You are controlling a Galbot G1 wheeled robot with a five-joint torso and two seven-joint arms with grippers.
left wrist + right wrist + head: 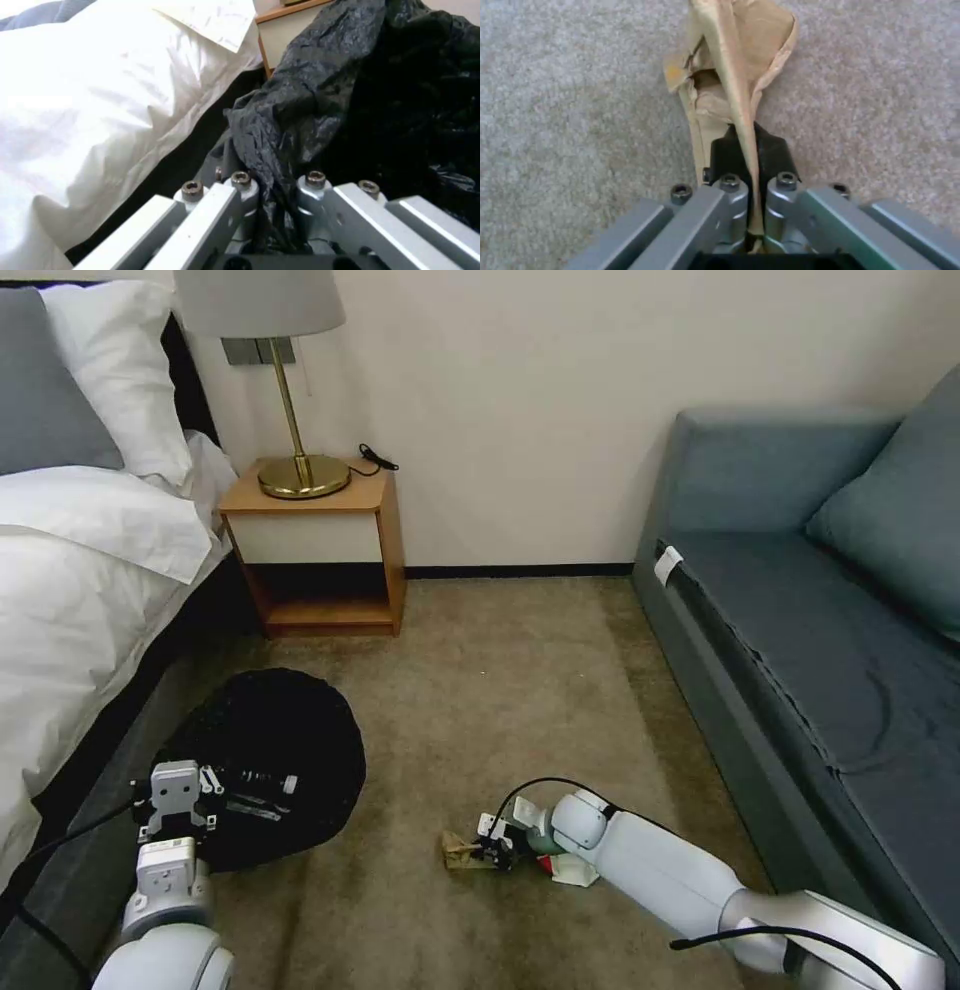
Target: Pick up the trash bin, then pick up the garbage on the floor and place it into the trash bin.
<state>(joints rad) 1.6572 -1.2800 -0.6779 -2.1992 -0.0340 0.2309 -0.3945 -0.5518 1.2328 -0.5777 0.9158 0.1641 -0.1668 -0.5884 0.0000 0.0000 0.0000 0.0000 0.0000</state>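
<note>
The trash bin [290, 740], draped in its black bag [350, 93], hangs at the lower left beside the bed, with my left gripper [215, 805] shut on the bag at its rim [275, 210]. On the carpet at lower centre lies a brown paper scrap [458, 852] of garbage. My right gripper [495, 850] is down at floor level, shut on that crumpled brown scrap [735, 75], whose edge runs between the black fingertips [772, 153]. Just behind the right wrist, a greenish piece [543, 842] and a red-and-white wrapper [568, 868] rest on the floor, partly hidden by the arm.
A bed with white bedding [80, 570] borders the left. A wooden nightstand [320, 550] with a brass lamp [300, 470] stands against the far wall. A blue-grey sofa [820, 600] fills the right side. Open carpet [500, 690] lies between them.
</note>
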